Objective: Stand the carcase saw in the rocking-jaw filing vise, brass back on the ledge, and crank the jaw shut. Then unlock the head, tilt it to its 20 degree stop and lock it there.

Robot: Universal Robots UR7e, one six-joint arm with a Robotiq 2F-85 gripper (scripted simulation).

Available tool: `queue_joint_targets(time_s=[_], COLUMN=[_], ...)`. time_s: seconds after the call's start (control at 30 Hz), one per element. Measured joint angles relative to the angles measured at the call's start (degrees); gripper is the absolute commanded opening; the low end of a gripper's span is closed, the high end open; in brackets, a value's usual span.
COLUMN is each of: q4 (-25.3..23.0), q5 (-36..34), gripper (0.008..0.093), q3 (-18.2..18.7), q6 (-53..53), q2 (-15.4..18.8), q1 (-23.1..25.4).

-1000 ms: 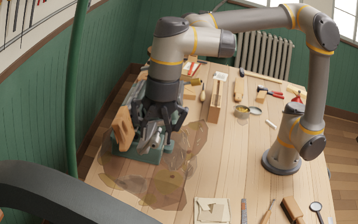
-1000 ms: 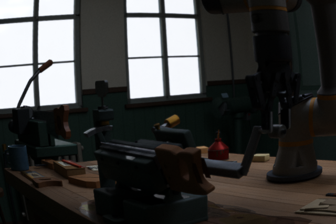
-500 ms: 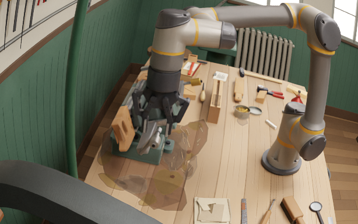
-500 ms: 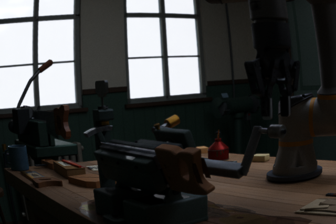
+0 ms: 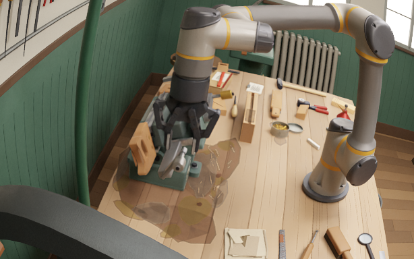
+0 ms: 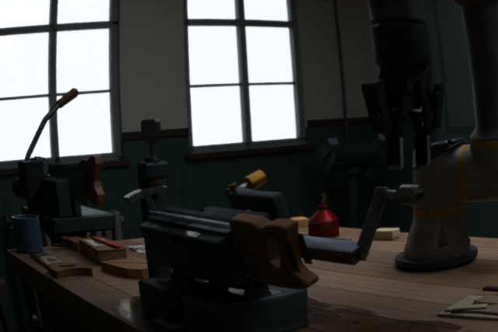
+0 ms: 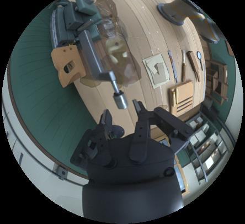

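Note:
The carcase saw stands in the green filing vise point(image 5: 166, 158), its wooden handle point(image 5: 142, 148) point(image 6: 277, 250) point(image 7: 67, 66) sticking out past the near end of the jaws. The grey crank arm point(image 7: 92, 55) runs out from the vise front to a round knob point(image 5: 180, 162) point(image 6: 409, 194) point(image 7: 120, 101). My gripper point(image 5: 182, 143) point(image 6: 408, 155) point(image 7: 121, 110) hangs open just above that knob and holds nothing. A lever with a brass-coloured knob point(image 6: 254, 179) point(image 5: 226, 94) rises behind the vise.
A small tin of brass bits point(image 5: 279, 128) and a wooden box point(image 5: 250, 116) sit mid-bench, with a red oil can point(image 6: 324, 220) near my base point(image 5: 326, 189). Stained translucent sheets point(image 5: 193, 202) lie around the vise. Paper scraps point(image 5: 245, 242) and hand tools point(image 5: 309, 246) line the near edge.

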Motion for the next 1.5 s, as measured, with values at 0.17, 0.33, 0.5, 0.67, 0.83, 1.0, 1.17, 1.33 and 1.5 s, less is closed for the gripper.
queue_joint_targets(time_s=[0.17,0.33,0.5,0.67,0.83,1.0,1.17,1.33,1.5], q4=[0.14,3.44,8.59,9.77,9.78,9.80,9.81,14.29,18.88], q5=[-0.01,-0.01,0.02,0.00,-0.01,0.00,0.00,0.00,0.00], gripper=[0.0530,0.0530,0.0530,0.0500,0.0400,0.0380,0.0380,0.0380,0.0380], q3=[0.08,1.45,2.18,2.17,2.23,2.22,2.21,-1.72,-7.60], q6=[0.07,1.67,4.28,4.90,4.90,4.91,4.92,4.92,4.92], q2=[-0.15,-4.66,-11.00,-12.17,-11.92,-11.95,-11.98,-11.97,-12.00], q1=[0.05,1.61,4.34,4.99,4.89,4.90,4.91,4.92,4.92])
